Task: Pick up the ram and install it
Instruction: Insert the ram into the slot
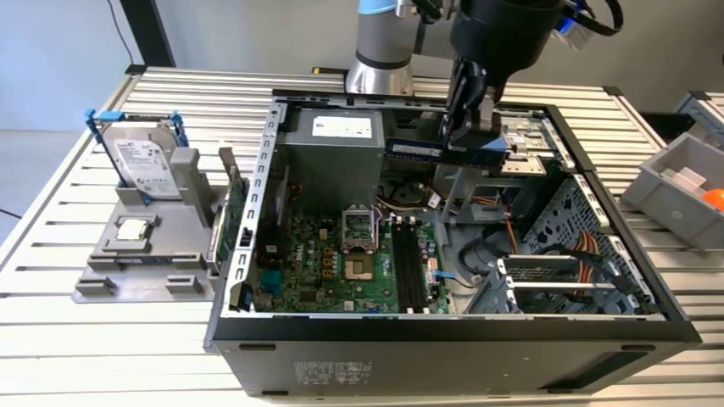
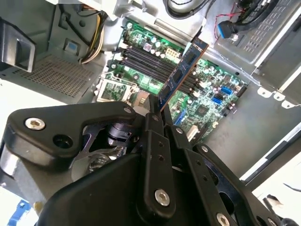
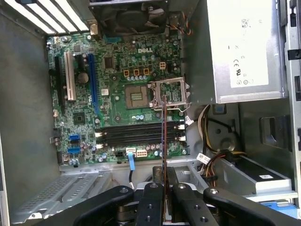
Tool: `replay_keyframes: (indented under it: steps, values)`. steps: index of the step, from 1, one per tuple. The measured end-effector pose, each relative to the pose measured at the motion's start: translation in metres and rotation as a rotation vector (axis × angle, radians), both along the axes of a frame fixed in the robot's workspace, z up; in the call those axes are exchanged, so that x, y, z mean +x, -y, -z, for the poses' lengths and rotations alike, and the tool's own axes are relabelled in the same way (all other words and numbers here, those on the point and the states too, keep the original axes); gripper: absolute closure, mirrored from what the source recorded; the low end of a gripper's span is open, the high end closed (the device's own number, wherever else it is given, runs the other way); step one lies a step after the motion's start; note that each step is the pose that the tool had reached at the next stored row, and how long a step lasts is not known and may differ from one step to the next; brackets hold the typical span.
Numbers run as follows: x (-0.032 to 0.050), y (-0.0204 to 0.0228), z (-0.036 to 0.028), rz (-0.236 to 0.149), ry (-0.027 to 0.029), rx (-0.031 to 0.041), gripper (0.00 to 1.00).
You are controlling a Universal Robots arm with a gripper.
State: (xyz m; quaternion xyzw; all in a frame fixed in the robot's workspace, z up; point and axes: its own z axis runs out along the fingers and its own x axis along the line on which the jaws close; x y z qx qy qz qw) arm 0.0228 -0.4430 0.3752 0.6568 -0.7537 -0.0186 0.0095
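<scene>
Fingers (image 3: 151, 202) clamp the ram (image 3: 163, 136), a long blue circuit-board stick.
Black gripper (image 1: 470, 142) holds it above the open computer case with the green motherboard (image 3: 113, 94).

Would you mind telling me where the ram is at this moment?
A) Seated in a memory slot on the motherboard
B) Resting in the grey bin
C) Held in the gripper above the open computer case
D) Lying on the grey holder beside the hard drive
C: in the exterior view the gripper is shut on the ram, holding it above the open computer case, and the memory slots below look empty.
</scene>
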Motion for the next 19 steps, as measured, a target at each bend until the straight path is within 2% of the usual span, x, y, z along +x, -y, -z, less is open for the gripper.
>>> replay_keyframes:
  steps: [19]
  values:
    - [0.0001,0.0,0.0007,0.136,0.0,-0.0019,1.0]
